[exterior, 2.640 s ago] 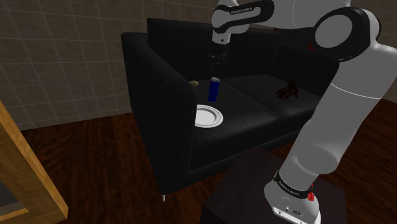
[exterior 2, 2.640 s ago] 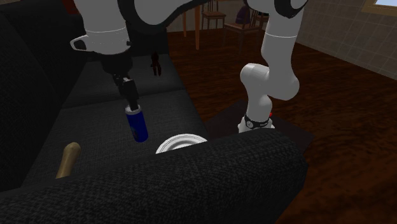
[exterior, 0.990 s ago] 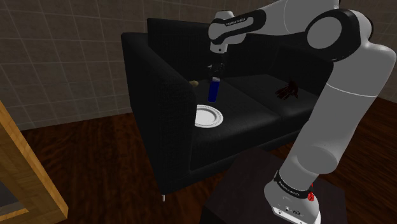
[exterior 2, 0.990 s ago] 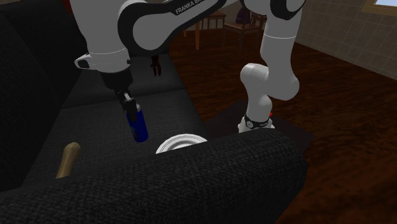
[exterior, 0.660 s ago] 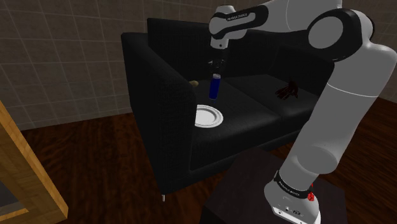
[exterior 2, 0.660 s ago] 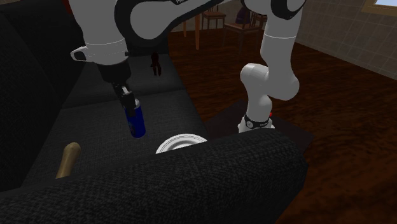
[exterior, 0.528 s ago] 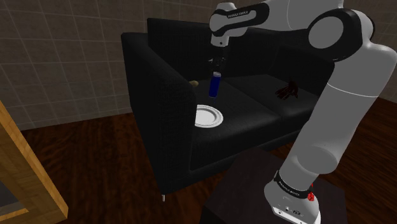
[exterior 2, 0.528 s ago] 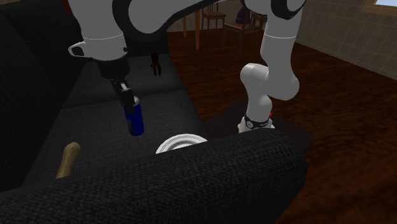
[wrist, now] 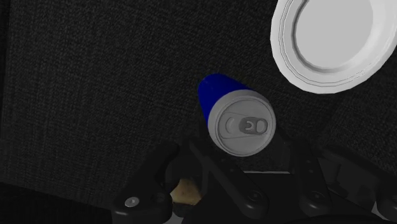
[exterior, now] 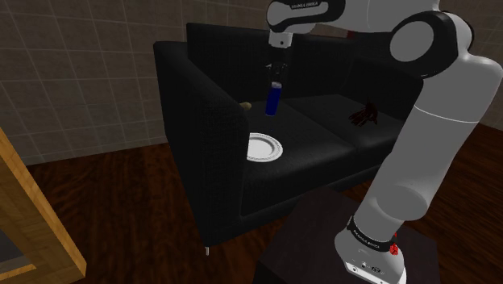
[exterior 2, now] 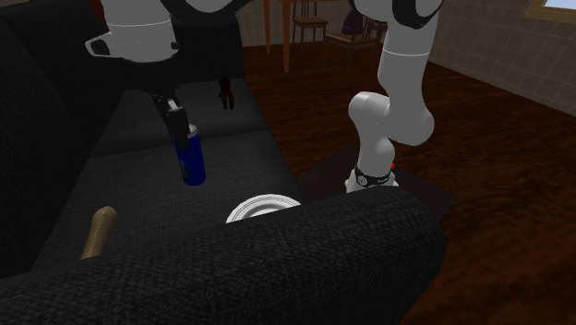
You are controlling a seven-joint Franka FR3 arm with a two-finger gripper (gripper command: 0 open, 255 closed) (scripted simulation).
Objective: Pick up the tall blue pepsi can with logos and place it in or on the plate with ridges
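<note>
Near the upper middle of the shoulder view, the all-black two-finger pincer (exterior: 276, 84) is clamped on the top end of the tall blue drink can with a silver lid (exterior: 273, 101). The white arm (exterior: 435, 121) reaches it from the upper right. Lower in that frame, slightly toward the left, the round white plate with a ridged rim (exterior: 263, 148) lies flat on the seat cushion of the black fabric sofa (exterior: 201, 113), close to the armrest. Can and plate are apart.

From the second exterior view the can (exterior 2: 191, 157) hangs left of centre, leaning slightly, its lower end seemingly off the cushion. The plate (exterior 2: 263, 208) sits lower and to the right, partly hidden behind the near armrest.

Seen from the wrist camera, the can (wrist: 235, 118) shows its silver lid and pull tab between the black fingers. The plate (wrist: 334, 38) lies on the cushion beyond it, not touching it.

A tan rod-like object (exterior 2: 99, 231) lies on the cushion at the second exterior view's lower left. A dark reddish-brown object (exterior: 364, 114) rests on the sofa's other cushion, right of centre in the shoulder view.
</note>
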